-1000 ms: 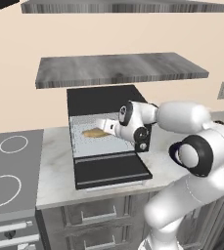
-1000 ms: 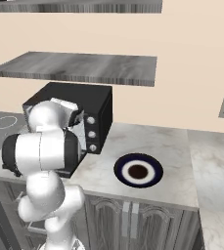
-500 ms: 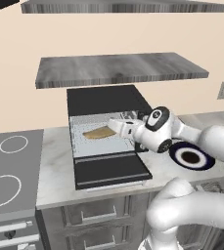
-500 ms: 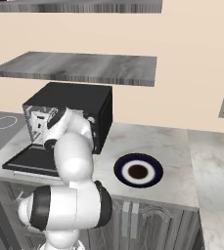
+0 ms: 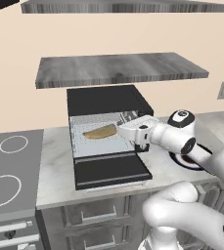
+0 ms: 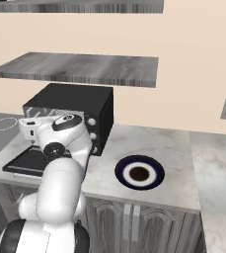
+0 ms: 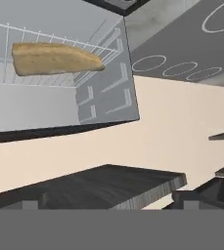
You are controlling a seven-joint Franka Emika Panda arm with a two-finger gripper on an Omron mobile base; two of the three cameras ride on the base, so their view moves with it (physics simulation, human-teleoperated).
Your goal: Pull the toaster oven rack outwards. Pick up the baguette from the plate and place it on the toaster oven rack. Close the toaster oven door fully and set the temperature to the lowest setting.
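Pincer (image 5: 119, 128) of mine stands wide, holding nothing, just right of the baguette (image 5: 100, 132) at the mouth of the oven. That baguette lies on the toaster oven rack (image 5: 101, 141) inside the cavity. Below it the toaster oven door (image 5: 112, 171) hangs open, flat over the tabletop (image 5: 55, 171). To the right the plate (image 6: 139, 172) sits bare on the tabletop, well apart from the oven.

The oven door (image 5: 112, 170) lies flat open, leaving the mouth clear; the baguette (image 5: 100, 132) on the rack (image 5: 86, 140) takes its middle.
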